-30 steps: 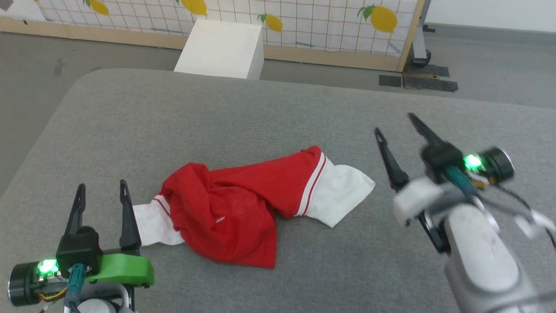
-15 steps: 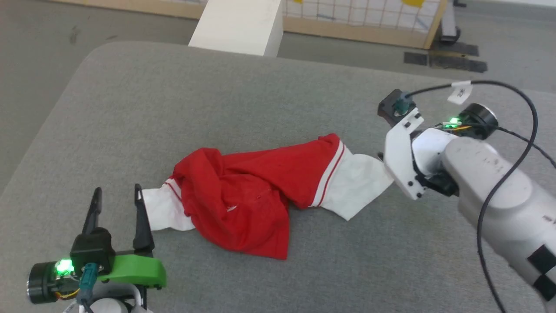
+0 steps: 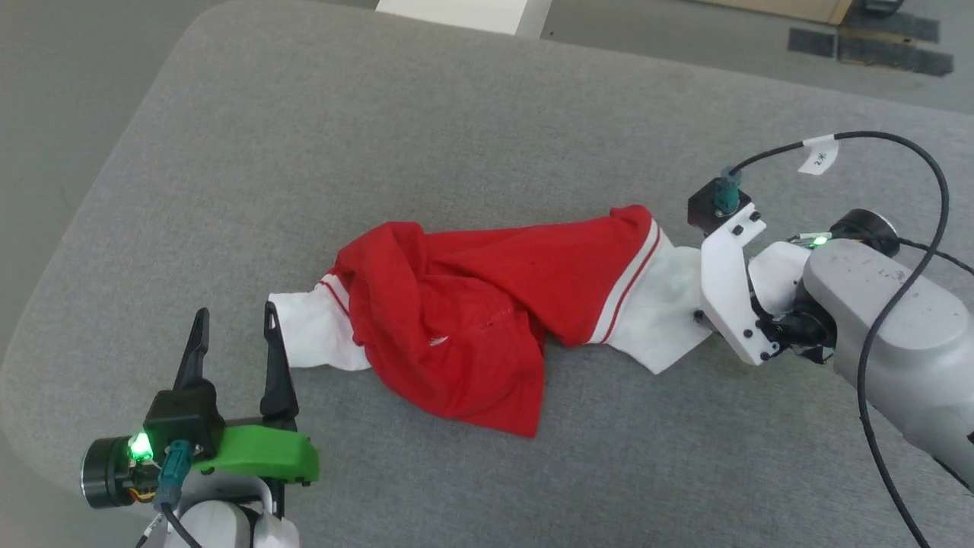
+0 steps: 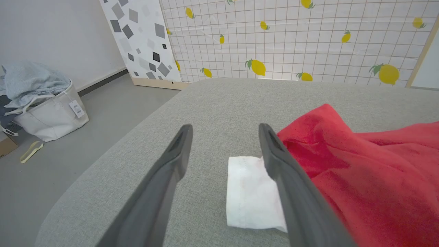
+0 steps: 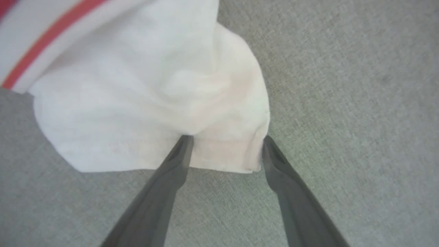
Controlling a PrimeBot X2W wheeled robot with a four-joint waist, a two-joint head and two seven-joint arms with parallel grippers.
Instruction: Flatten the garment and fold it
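Garment lay bunched between both grippers, soft, light, floppy-looking; right gripper gaped at the hem of one white sleeve, left gripper spread beside the other. Sleeves looked the best holds.

Red garment, white red-striped sleeves

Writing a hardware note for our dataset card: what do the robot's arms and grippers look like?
The left gripper has two long, tapered dark fingers and a bright green bracket. The right gripper has matching fingers, mounted on a white plate and a pale grey forearm, with a black cable carrying a white tag.
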